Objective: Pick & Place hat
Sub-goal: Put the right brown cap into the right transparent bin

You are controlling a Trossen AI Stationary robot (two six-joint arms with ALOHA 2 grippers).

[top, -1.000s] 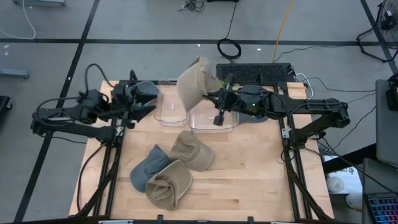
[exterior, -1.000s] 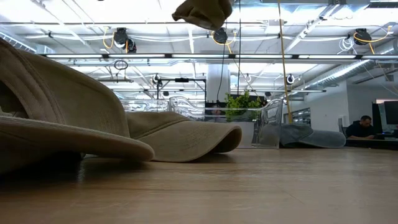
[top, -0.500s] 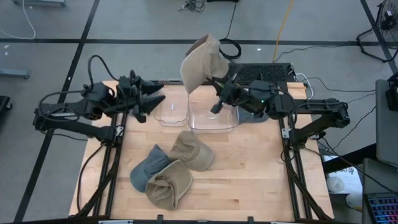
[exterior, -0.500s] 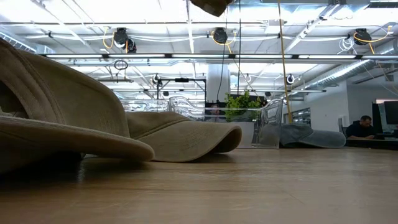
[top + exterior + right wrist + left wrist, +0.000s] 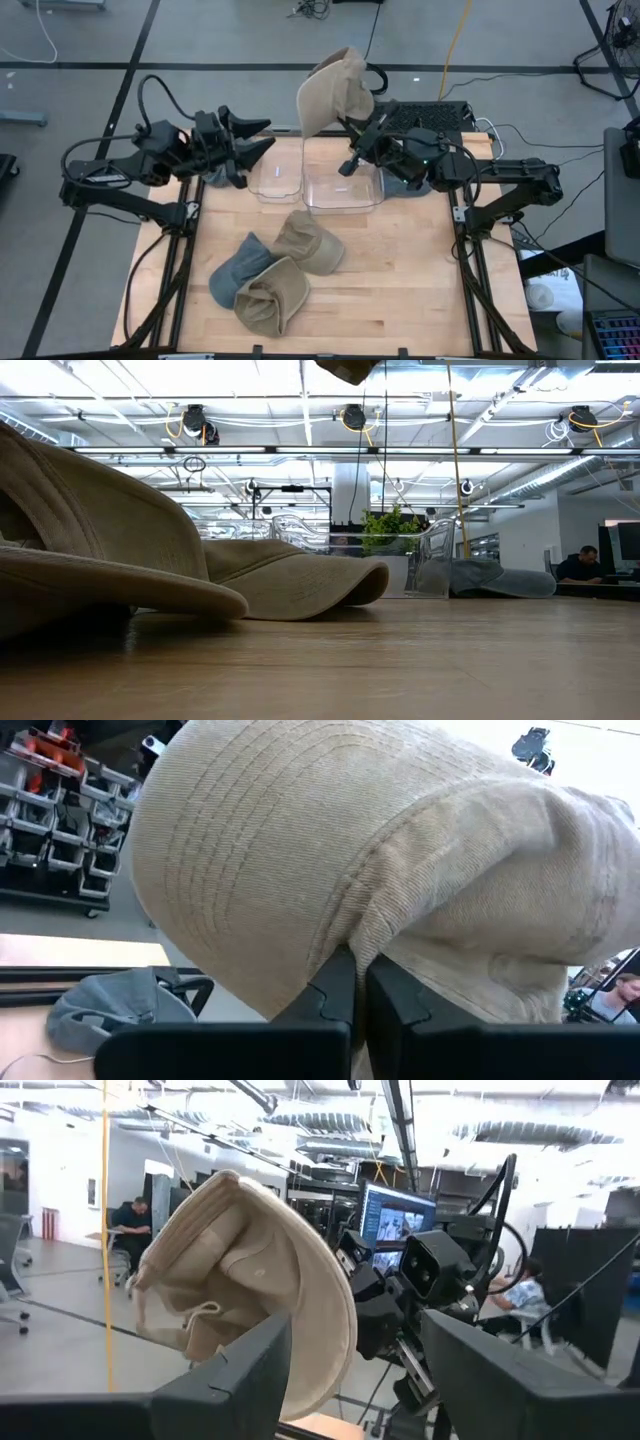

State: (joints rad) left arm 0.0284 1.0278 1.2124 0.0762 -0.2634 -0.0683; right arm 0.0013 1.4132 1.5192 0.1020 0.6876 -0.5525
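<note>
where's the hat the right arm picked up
The tan hat hangs in the air, pinched in the right gripper, above the far edge of the table, over the clear bins; the left gripper faces it.

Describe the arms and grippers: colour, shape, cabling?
Both arms are dark, nearly black, jointed links with loose black cables looping off them. Left gripper has two pointed, wedge-shaped black fingers. Right gripper has flat matte-black fingers with stepped edges.

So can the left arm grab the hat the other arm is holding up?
Probably yes. The left gripper is open and aimed at the tan hat, held aloft by the right gripper, with only air between.
</note>
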